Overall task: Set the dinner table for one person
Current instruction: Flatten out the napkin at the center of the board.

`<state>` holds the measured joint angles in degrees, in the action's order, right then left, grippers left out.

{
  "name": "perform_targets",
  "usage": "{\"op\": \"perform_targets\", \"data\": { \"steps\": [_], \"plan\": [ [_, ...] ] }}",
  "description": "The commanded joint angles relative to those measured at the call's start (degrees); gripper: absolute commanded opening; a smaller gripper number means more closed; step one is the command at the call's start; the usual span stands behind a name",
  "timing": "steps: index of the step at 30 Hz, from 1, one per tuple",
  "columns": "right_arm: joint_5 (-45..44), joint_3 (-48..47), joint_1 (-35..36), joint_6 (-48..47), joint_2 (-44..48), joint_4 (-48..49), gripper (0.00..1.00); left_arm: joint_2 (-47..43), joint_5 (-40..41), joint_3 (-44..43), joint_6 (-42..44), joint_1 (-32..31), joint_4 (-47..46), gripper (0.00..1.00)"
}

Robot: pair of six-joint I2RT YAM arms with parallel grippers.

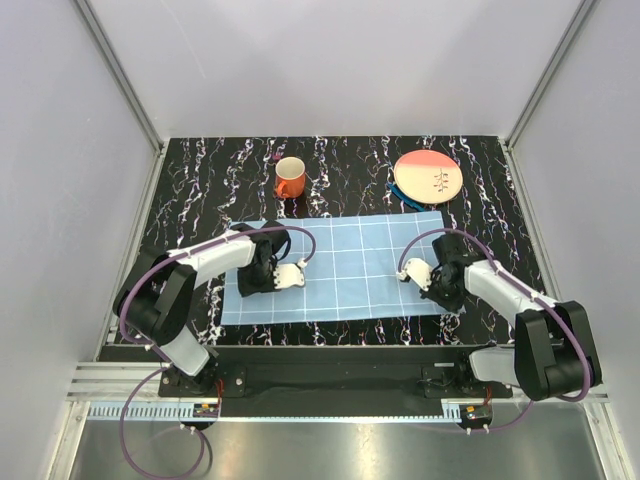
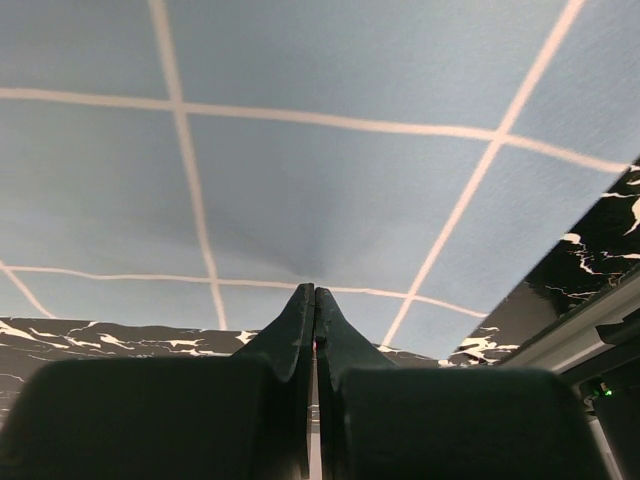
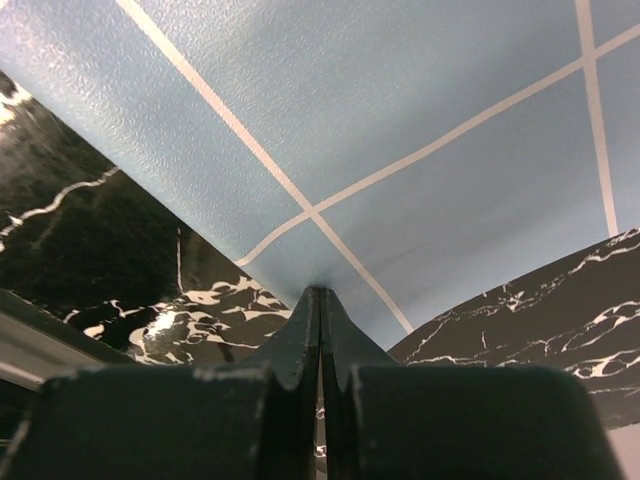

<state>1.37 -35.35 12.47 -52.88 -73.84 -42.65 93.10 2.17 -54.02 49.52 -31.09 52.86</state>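
The dinner table (image 1: 200, 180) is black with white marble streaks. A light-blue checked cloth mat (image 1: 350, 265) lies flat on its near middle. My left gripper (image 1: 250, 285) is shut over the mat's near-left part. In the left wrist view the fingertips (image 2: 315, 290) are over the mat (image 2: 330, 170), which lies smooth there. My right gripper (image 1: 447, 295) is shut on the mat's near-right corner. In the right wrist view the tips (image 3: 320, 292) pinch that corner of the mat (image 3: 400, 110). An orange mug (image 1: 289, 178) and a pink plate (image 1: 428, 176) stand behind the mat.
Something blue (image 1: 405, 200) pokes out under the plate's near-left rim. Grey walls enclose the table on three sides. A metal rail (image 1: 330, 375) runs along the near edge. Bare tabletop shows in both wrist views (image 2: 600, 250) (image 3: 80, 220).
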Motion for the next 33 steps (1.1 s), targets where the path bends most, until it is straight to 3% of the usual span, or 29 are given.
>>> {"op": "perform_targets", "data": {
  "steps": [1,8,17,18,20,28,29,30,33],
  "plan": [
    [-6.64,3.45,-1.48,-1.96,-0.25,-4.63,0.0,-0.02,0.11,-2.14,0.32,-0.28,0.4,0.0],
    [-5.24,2.75,-1.4,-4.86,1.86,-6.56,0.0,0.06,-0.07,-2.05,0.4,-0.29,0.49,0.0],
    [-3.56,-0.94,-1.4,-5.48,-2.18,-7.62,0.02,-0.29,0.11,-1.44,0.76,-0.29,0.49,0.0],
    [-3.48,-1.29,-1.4,-5.3,-2.79,-7.45,0.09,-0.29,0.2,-1.18,0.84,-0.29,0.4,0.0],
    [-3.39,-2.34,-1.4,-5.04,-3.15,-7.44,0.34,-0.29,0.02,-0.65,0.84,-0.29,0.49,0.0],
    [-2.51,-7.44,-1.4,-3.37,-4.47,-7.62,0.54,0.15,-1.82,-0.91,-1.26,-0.29,-0.92,0.0],
    [-2.42,-8.67,-1.48,-3.02,-4.47,-7.62,0.58,0.5,-1.82,-0.83,-1.35,-0.29,-0.92,0.0],
    [-2.25,-9.38,-1.4,-2.75,-4.55,-7.71,0.69,0.76,-1.82,-0.74,-1.44,-0.29,-1.35,0.0],
    [-1.54,-11.93,-1.4,-1.79,-4.9,-7.71,0.73,1.38,-1.74,-0.38,-1.62,-0.29,-2.23,0.0]
  ]
}}
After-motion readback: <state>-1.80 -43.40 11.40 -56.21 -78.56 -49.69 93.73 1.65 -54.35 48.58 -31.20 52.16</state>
